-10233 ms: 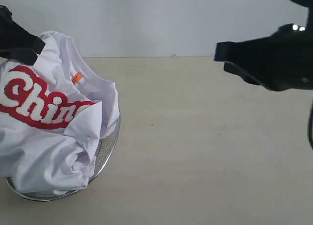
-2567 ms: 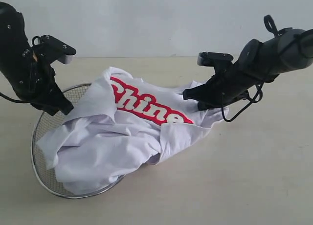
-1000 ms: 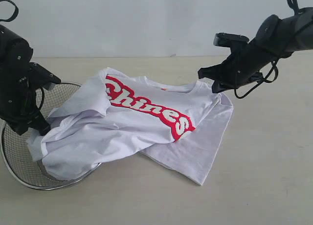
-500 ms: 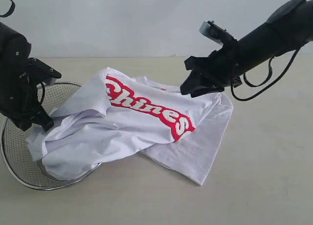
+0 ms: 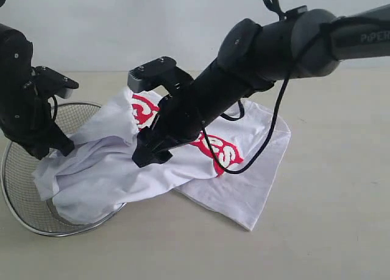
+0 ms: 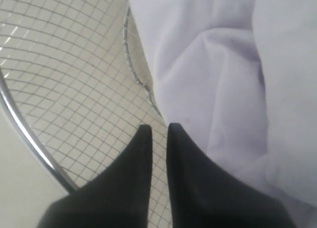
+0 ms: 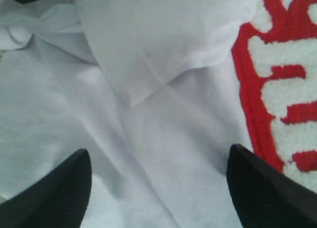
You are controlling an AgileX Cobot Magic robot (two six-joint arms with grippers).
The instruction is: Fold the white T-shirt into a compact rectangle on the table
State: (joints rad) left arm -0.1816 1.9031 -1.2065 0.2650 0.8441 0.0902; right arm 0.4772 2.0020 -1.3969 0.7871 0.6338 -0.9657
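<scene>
The white T-shirt (image 5: 244,182) is not yet flat. Its right part lies spread on the table (image 5: 329,219), while its left part is bunched over the rim of the wire basket (image 5: 23,198) at the left. So the step in hand seems to be the spreading of the shirt; no fold is made yet.

The right gripper (image 5: 146,155) reaches across the middle and hangs low over the bunched cloth, with its jaws wide apart and nothing between them. The left gripper (image 5: 60,147) is at the left edge of the shirt, over the basket, with its jaws pressed almost together.

The next move probably calls for the right gripper to close on a layer of cloth and draw it off the basket, without catching the layer below.

The right wrist view shows a loose sleeve (image 7: 148,49) and the red lettering (image 7: 277,89) lying ahead of the open jaws; in the exterior view the arm hides the middle of the lettering. The left wrist view shows only mesh in the thin gap of the left gripper (image 6: 159,128), with the cloth just beside it, so it seems to hold nothing.
</scene>
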